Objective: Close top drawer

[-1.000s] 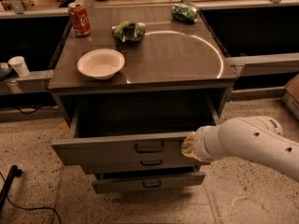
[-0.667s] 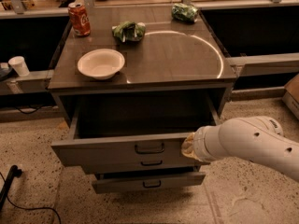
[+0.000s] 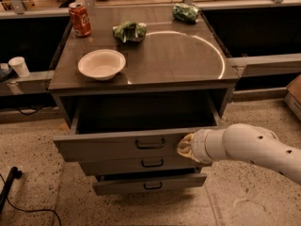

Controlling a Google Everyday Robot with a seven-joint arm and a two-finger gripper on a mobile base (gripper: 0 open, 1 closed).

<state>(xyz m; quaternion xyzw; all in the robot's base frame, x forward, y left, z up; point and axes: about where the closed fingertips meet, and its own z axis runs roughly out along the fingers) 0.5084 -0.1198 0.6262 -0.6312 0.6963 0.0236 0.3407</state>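
Outward top drawer (image 3: 117, 148), tool (image 3: 183, 147) at front.

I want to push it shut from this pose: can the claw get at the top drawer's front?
Probably yes. The claw sits right at the front of the open top drawer, just right of its black handle, and nothing shows between them.

Three drawers (image 3: 103, 147) (image 3: 117, 165) (image 3: 124, 187); one gripper (image 3: 185, 147) at topmost
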